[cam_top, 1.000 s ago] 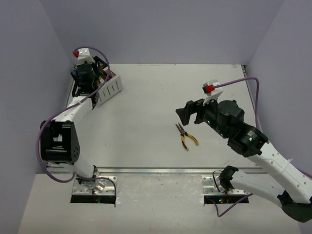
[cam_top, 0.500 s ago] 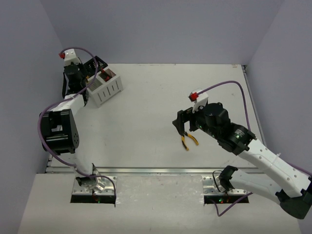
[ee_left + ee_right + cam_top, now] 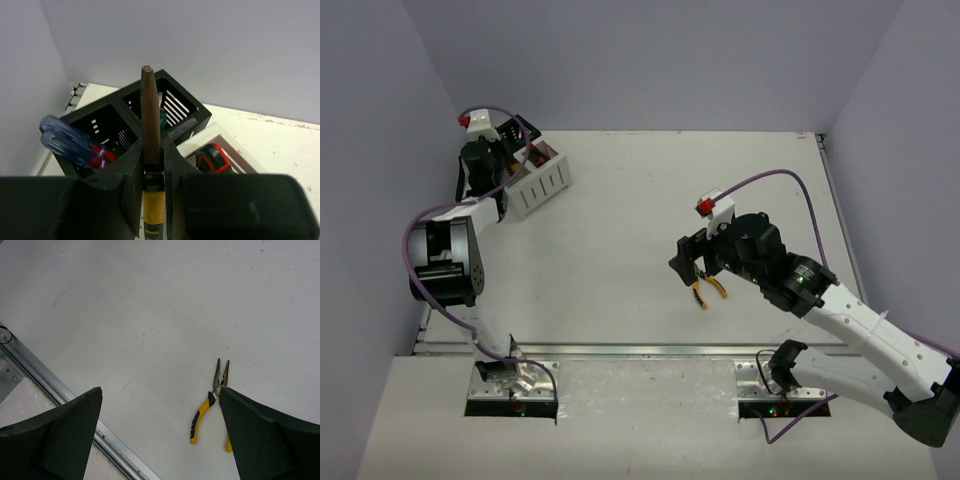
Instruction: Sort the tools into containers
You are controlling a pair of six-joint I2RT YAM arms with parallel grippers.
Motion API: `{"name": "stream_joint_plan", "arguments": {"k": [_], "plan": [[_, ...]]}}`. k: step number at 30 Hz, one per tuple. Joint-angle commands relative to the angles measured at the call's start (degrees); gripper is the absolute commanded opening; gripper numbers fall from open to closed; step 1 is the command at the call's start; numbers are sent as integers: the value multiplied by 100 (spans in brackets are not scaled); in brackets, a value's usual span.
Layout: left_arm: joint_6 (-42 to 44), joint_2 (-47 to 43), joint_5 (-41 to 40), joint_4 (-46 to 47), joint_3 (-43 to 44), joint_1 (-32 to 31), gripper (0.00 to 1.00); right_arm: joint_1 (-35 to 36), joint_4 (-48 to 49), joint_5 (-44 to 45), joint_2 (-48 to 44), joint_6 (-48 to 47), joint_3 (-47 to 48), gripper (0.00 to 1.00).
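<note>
Pliers (image 3: 148, 112) clamped upright in left tool (image 3: 151, 159)

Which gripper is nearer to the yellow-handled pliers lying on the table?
Right. The right gripper hangs open close above those pliers; the left gripper is far off at the bins, shut on the other pliers.
</note>
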Motion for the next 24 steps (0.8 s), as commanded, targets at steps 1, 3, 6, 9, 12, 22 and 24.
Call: {"name": "stream_joint_plan", "arguments": {"k": [1, 3, 6, 9, 12, 22, 24], "plan": [[-61, -68, 248, 619, -36, -10, 0, 3, 246, -66, -113, -146, -78, 99], [-146, -3, 258, 482, 71, -10, 0, 3, 260, 21, -119, -118, -116, 99], [-298, -2, 237, 124, 287, -10, 34, 3, 241, 311, -91, 7, -175, 99], [-540, -279, -193, -77, 300, -19, 56, -66, 94, 872, 73, 157, -207, 99], [-924, -824, -741, -104, 28, -39, 99, -516, 36, 1026, 480, 272, -255, 99], [-3477, -3061, -1421, -3199, -104, -71, 100, -1340, -799, -369, 2902, -316, 569, 99], [-3962, -3720, -973, -3598, -431, -171, 100, -1333, -886, -352, 3458, -441, 656, 99]]}}
